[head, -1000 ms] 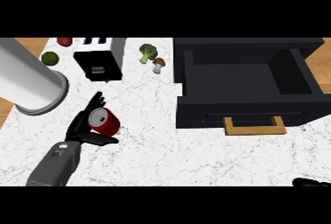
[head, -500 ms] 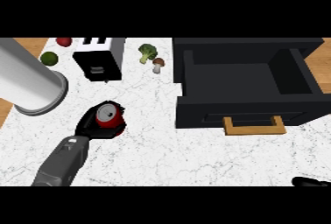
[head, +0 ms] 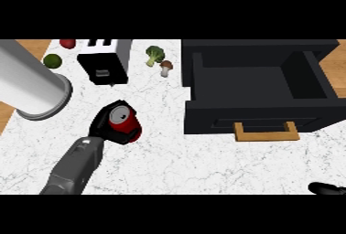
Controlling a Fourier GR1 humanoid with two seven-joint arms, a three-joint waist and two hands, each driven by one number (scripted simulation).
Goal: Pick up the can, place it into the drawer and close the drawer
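Red can (head: 123,120) sits clasped in left hand (head: 108,129); one drawer (head: 256,87) open.

One can (head: 123,119), one drawer (head: 260,87), one toaster (head: 103,61).

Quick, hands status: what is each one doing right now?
Left hand: shut on the can.
Right hand: barely in view at the lower right edge, cannot tell.

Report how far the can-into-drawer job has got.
Done: the left hand has its fingers curled round the red can, which tilts in the grip over the counter. In hand: carrying it toward the black drawer, which stands open with nothing visible inside. Left: put the can in and push the drawer shut by its wooden handle. The right hand barely shows at the lower right edge.
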